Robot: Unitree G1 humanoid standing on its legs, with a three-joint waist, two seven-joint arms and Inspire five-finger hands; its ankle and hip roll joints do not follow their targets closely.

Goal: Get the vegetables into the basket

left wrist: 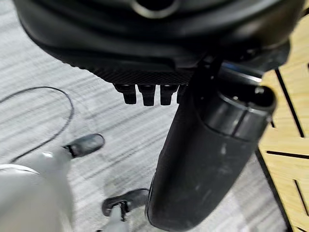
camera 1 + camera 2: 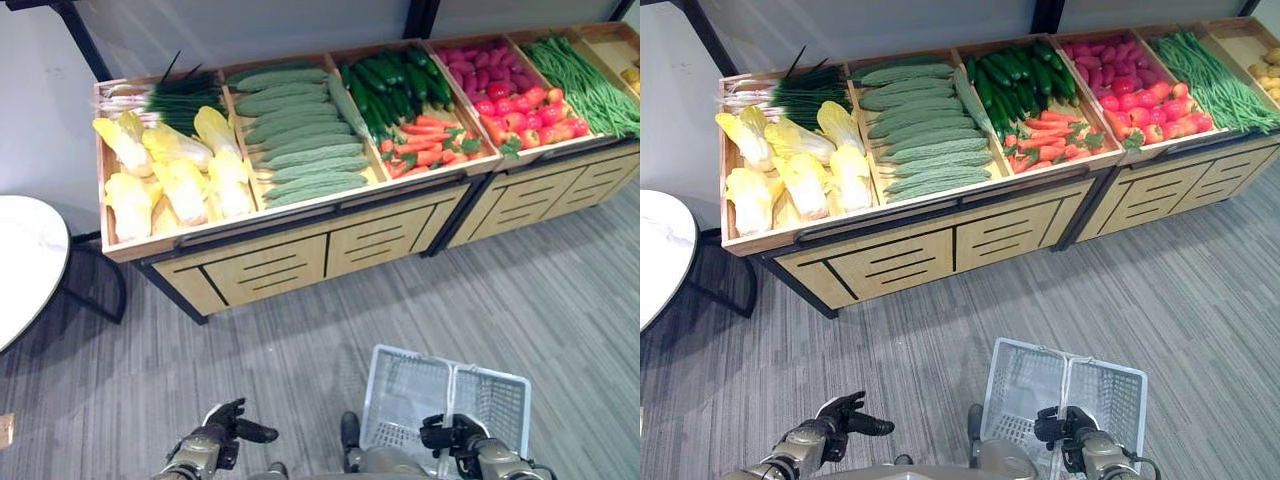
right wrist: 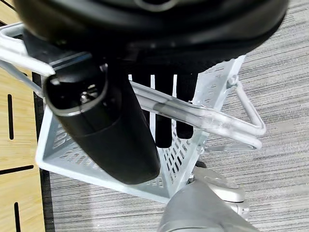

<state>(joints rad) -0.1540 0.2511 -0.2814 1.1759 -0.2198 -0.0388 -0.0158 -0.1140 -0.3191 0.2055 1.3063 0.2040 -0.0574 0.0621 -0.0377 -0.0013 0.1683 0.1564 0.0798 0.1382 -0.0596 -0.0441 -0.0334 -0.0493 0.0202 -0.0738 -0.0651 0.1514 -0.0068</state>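
Note:
The vegetables lie in the wooden crates of a stand: pale cabbages (image 2: pixel 180 170), ridged green gourds (image 2: pixel 300 130), dark cucumbers (image 2: pixel 390 80), carrots (image 2: pixel 425 140), tomatoes (image 2: pixel 525 110) and green beans (image 2: pixel 580 70). A white plastic basket (image 2: pixel 400 400) hangs low at the front right, with nothing in it. My right hand (image 2: pixel 450 435) is shut on the basket's wire handle (image 3: pixel 217 121). Low at the front left, well short of the stand, my left hand (image 2: pixel 218 430) is open with its thumb stretched out and holds nothing.
The stand's wooden front (image 2: pixel 300 260) has slotted panels and stands on grey carpet. At the left edge is a white round table (image 2: pixel 20 260) on a black frame. Spring onions (image 2: pixel 170 95) and purple-red roots (image 2: pixel 485 65) fill the back crates.

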